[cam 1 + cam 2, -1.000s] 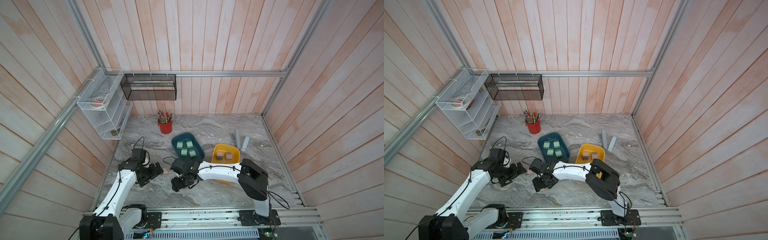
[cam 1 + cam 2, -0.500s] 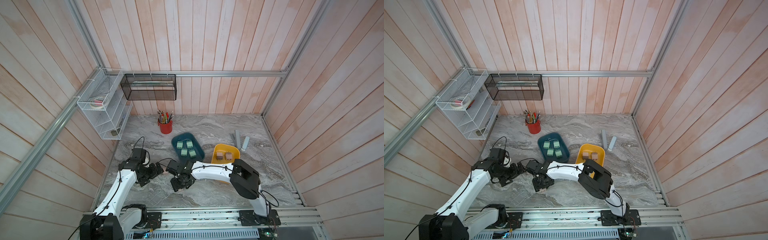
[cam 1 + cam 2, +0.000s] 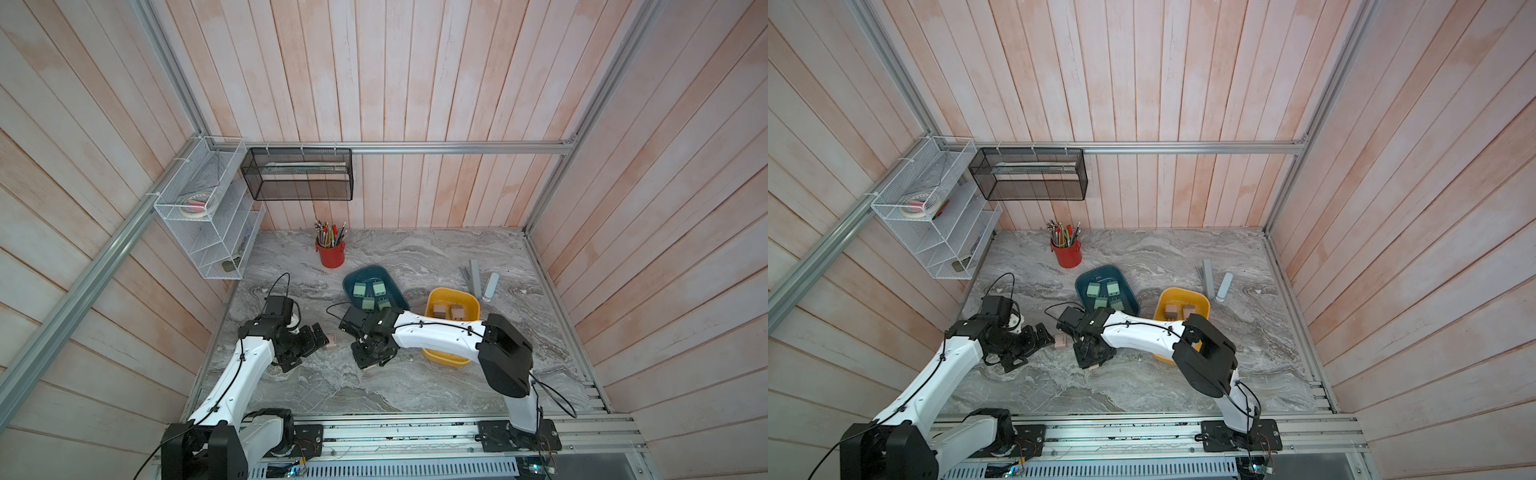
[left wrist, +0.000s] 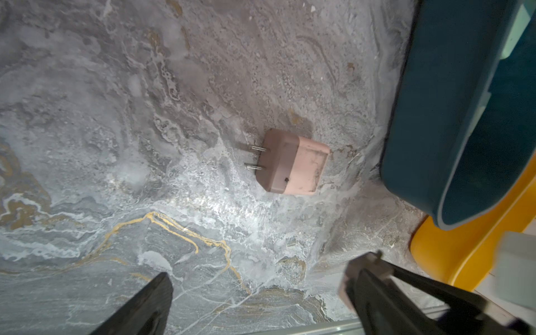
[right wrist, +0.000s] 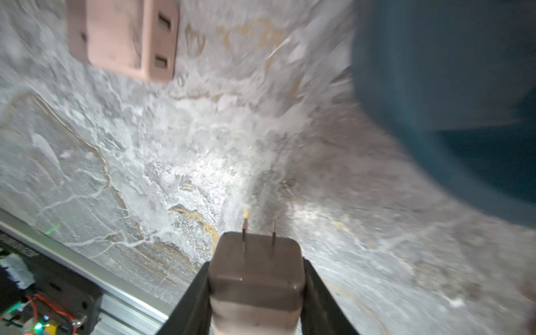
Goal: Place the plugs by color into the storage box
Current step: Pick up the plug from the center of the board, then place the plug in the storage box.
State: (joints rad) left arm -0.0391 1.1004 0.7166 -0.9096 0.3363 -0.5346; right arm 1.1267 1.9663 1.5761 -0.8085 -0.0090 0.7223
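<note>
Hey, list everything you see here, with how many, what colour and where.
green plugs: four, mint, in blue tray
pink plugs: two, beige-pink, in yellow tray
loose pink plug: one, same colour, on table
held pink plug: one, same colour, in right gripper
bars: two, grey, near yellow tray
pencil cup: one, red, back of table
wire rack: one, white, left wall
mesh basket: one, black, back wall
left gripper: one, black, open near loose pink plug
right gripper: one, black, shut on held pink plug

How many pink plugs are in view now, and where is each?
4 pink plugs: two in the yellow bin, one loose on the table before the open left end effector, one gripped by the right end effector. The right arm covers part of the bin.
</note>
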